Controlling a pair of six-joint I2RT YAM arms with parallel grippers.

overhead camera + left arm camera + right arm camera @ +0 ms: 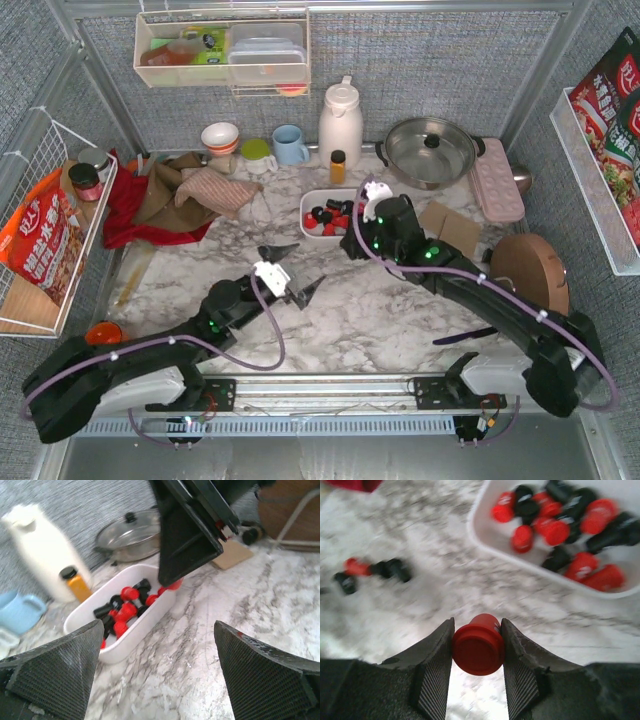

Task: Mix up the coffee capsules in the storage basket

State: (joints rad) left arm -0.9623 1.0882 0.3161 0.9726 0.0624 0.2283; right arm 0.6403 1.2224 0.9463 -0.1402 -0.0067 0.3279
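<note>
Red capsule point(478, 650) pinched in right hand point(477, 630), storage basket point(306, 214) at 1 o'clock.
Red, black coffee capsules point(555, 530) jumbled inside; left hand point(157, 630) spread; orange bag point(40, 245) bears Chinese characters.

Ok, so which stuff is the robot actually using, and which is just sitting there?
For the job: coffee capsules, storage basket, red capsule pinched in the right gripper, loose capsules on the table, open left gripper.

Just lying about: white jug, blue mug, small orange bottle, lidded pot, pink tray, crumpled cloths.
</note>
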